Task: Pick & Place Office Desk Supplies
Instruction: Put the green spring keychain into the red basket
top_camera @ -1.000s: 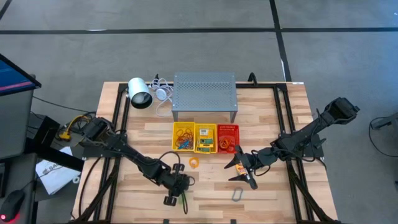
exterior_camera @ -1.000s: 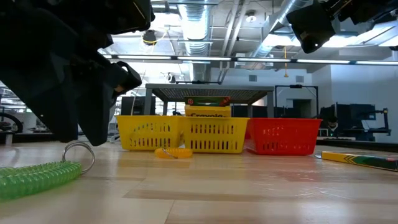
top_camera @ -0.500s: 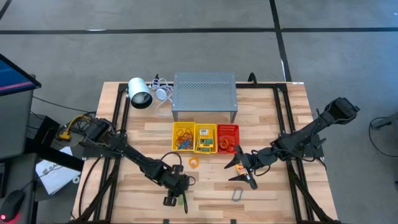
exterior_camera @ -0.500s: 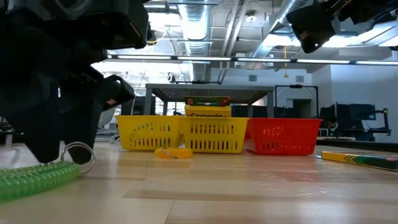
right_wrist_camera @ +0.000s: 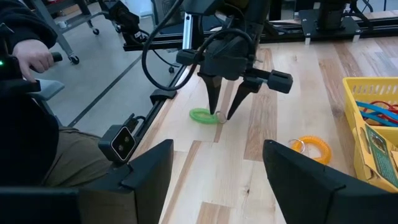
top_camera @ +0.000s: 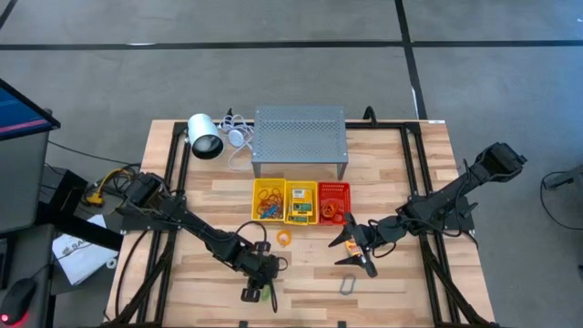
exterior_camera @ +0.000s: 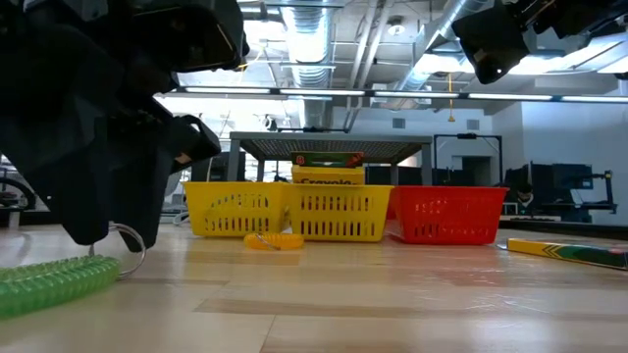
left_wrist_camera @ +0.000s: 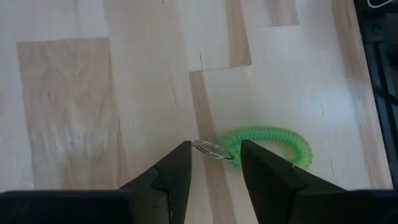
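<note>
The left pincer [left_wrist_camera: 214, 163] has dropped lower over the last second, its fingers spread either side of the metal ring of the green coiled plastic wrist band [left_wrist_camera: 270, 144], which lies on the wooden counter [left_wrist_camera: 124, 93] near its front edge. Nothing is pinched yet; closing looks the likely next step. The right pincer [right_wrist_camera: 214, 168] waits spread, right of centre.
</note>
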